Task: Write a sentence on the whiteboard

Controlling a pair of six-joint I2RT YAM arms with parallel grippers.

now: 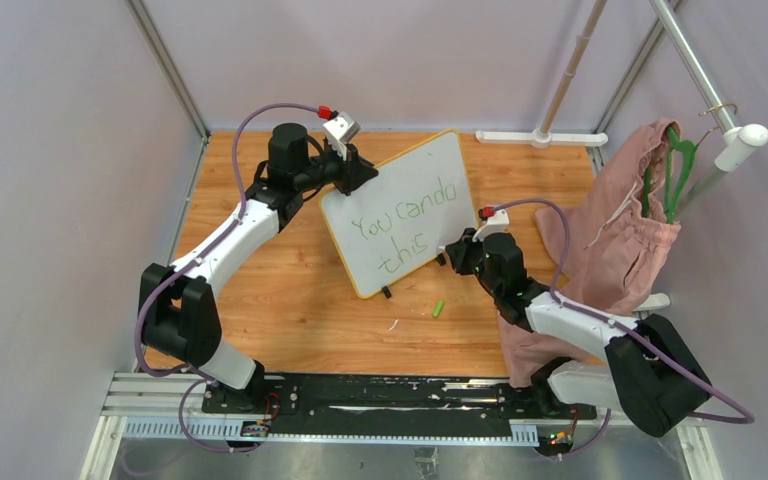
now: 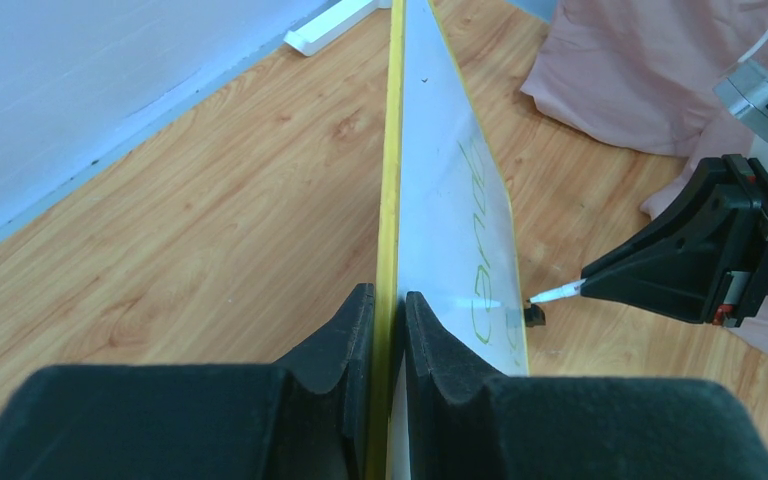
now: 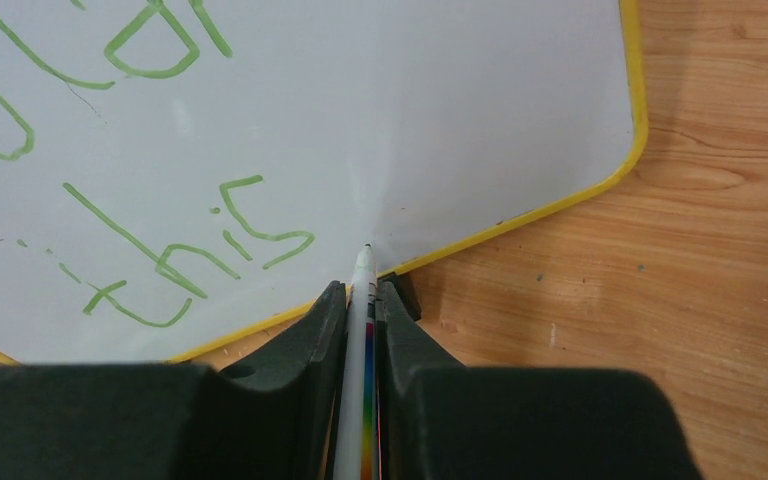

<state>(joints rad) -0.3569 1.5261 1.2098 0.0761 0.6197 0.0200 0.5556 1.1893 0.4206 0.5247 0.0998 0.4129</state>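
A: Where do we put the whiteboard (image 1: 407,210)?

B: Middle of the wooden table (image 1: 290,300), propped up on its lower edge and tilted. The writing side faces the right arm.

A: Left gripper (image 2: 390,300)?

B: We log it as clamped on the board. The wrist view shows both pads pressed on the yellow rim, one on each face. From the top camera that grip sits at the board's upper left corner.

A: And the sentence (image 1: 400,225)?

B: Green, two lines. We read "You can do" on top and "this" below it.

A: Right gripper (image 3: 362,295)?

B: Closed narrow around a white marker (image 3: 364,275). The tip points at the board's lower edge, right of "this" and just beside a black foot (image 3: 405,295). We cannot tell if the tip touches the surface.

A: Anything else?

B: A small green object (image 1: 439,309) lies on the table near the board's lower edge. A pink garment (image 1: 620,230) hangs at the right.
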